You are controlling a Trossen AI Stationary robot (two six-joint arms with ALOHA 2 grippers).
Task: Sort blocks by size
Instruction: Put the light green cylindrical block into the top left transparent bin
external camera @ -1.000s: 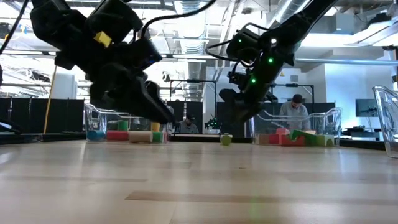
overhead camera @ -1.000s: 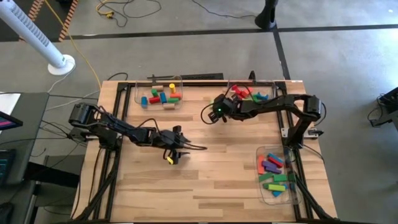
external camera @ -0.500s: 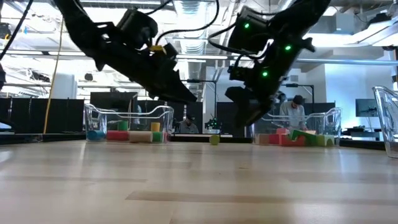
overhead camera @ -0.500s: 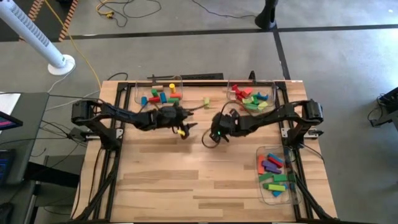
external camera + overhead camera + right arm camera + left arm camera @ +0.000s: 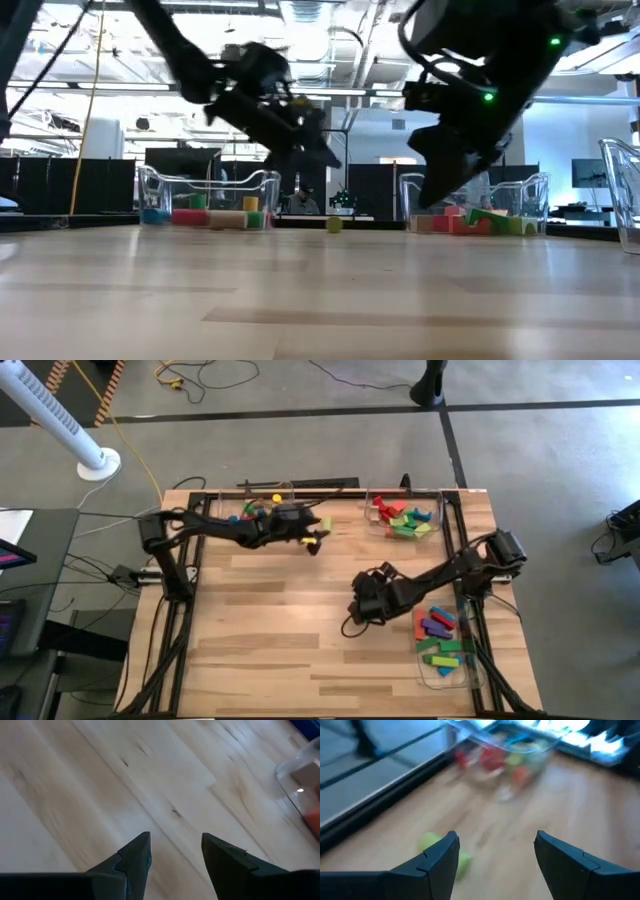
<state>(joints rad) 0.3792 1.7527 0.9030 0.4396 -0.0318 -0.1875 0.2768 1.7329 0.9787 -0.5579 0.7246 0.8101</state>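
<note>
- Left gripper (image 5: 318,540), jaws open and empty, reaches for the loose green block (image 5: 442,851) at twelve o'clock.
- Right gripper (image 5: 360,603), open, empty, moves toward the front of the table.
- Next: left gripper draws back, still open.

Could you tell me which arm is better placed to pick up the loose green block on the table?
Left. The left gripper is open with the green block just ahead of its fingers. The right gripper, open, faces only bare table.

Two dark cabled arms, green indicator lights
</note>
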